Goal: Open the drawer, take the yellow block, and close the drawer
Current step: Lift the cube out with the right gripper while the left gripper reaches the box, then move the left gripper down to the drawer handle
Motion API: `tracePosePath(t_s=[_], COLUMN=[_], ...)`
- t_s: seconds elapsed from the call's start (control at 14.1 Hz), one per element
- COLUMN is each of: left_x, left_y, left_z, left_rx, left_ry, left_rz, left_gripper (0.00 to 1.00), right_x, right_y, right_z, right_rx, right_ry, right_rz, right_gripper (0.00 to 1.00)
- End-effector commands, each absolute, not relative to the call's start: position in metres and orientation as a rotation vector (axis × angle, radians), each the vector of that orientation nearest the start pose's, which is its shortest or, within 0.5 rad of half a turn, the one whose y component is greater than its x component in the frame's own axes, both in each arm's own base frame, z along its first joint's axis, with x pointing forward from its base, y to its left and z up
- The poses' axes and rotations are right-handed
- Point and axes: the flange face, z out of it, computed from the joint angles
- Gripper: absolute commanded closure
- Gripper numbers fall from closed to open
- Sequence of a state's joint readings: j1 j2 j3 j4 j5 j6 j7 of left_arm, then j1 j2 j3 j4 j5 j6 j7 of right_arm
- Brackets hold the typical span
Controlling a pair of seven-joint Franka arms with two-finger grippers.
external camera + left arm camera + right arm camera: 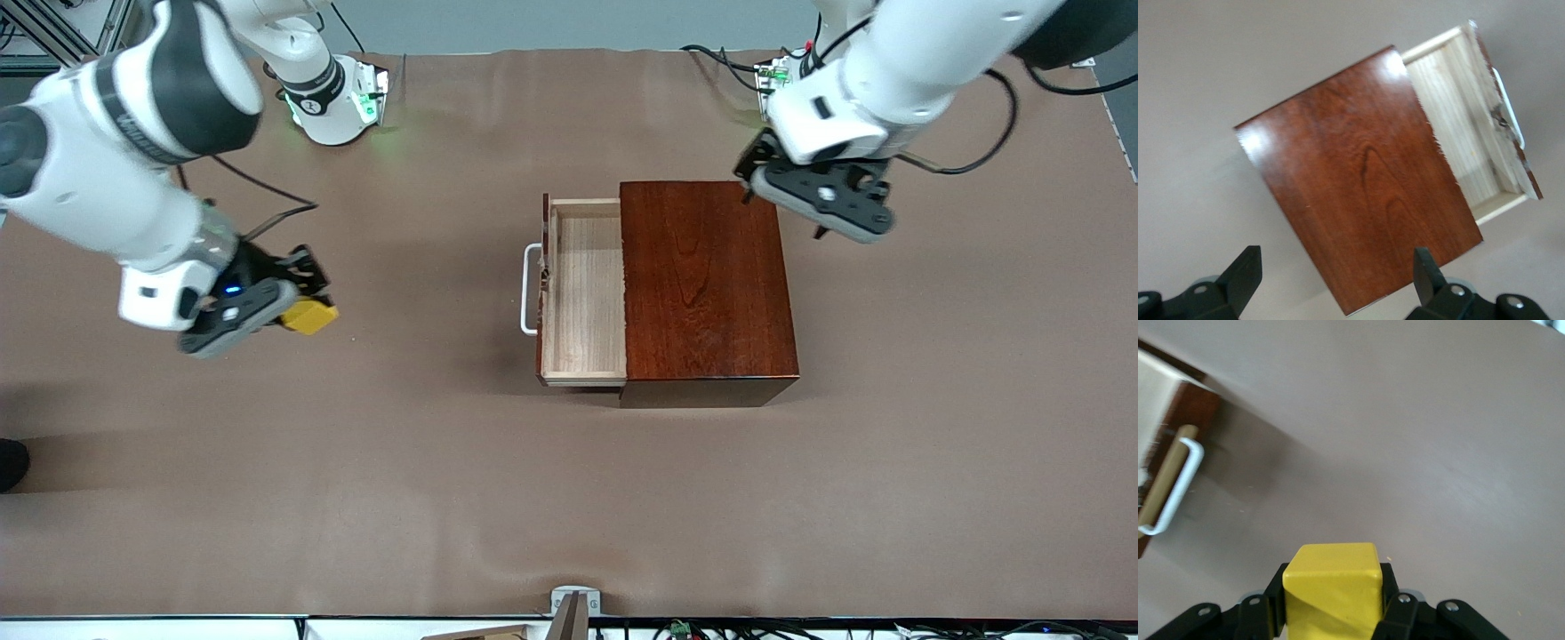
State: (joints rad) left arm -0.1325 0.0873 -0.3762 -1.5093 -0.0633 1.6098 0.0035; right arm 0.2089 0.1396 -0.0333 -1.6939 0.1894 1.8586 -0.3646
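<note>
Drawer (582, 289) rear hidden inside box (702, 284); yellow block (1331, 590) bottom cut off.

You've got a wooden box (707, 289) with a glossy reddish-brown top that throws glare spots in the left wrist view. Its drawer (582, 293) is pale raw wood inside, matt, grain visible. On the drawer's front, the white handle (530, 289) looks smooth. The yellow block (1333, 587) is plain, smooth, lightly sheened. Under the box, the brown table cover (569, 498) is matt, slightly wrinkled.
</note>
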Motion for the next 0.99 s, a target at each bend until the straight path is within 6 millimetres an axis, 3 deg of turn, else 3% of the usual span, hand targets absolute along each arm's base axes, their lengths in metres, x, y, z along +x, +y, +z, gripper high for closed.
tracePosePath(t_s=[0.0, 0.14, 0.28, 0.43, 0.57, 0.64, 0.78, 0.92], left_x=[0.515, 0.511, 0.509, 0.512, 0.512, 0.501, 0.487, 0.476], left_y=[-0.322, -0.353, -0.392, -0.434, -0.476, -0.498, -0.536, -0.566], left_z=[0.586, 0.574, 0.556, 0.531, 0.507, 0.497, 0.472, 0.443], left_rx=[-3.137, -3.133, -3.079, -2.967, -2.888, -2.824, -2.675, -2.612], left_ry=[0.971, 1.066, 1.272, 1.531, 1.733, 1.812, 1.921, 1.993], left_rz=[0.039, -0.003, -0.077, -0.119, -0.126, -0.141, -0.264, -0.309], left_gripper=[0.0, 0.0, 0.0, 0.0, 0.0, 0.0, 0.0, 0.0], right_x=[0.586, 0.58, 0.58, 0.581, 0.583, 0.584, 0.586, 0.593], right_y=[0.08, 0.043, 0.01, -0.005, -0.015, -0.016, -0.01, -0.014], right_z=[0.494, 0.474, 0.461, 0.455, 0.438, 0.432, 0.419, 0.393], right_rx=[-2.894, -2.91, -2.924, -2.97, -3.056, -3.098, -3.162, -3.197], right_ry=[-0.609, -0.51, -0.424, -0.413, -0.391, -0.336, -0.104, 0.019], right_rz=[-0.015, 0.02, 0.04, 0.062, 0.07, 0.057, 0.091, 0.11], right_gripper=[1.0, 1.0, 1.0, 1.0, 1.0, 1.0, 1.0, 1.0])
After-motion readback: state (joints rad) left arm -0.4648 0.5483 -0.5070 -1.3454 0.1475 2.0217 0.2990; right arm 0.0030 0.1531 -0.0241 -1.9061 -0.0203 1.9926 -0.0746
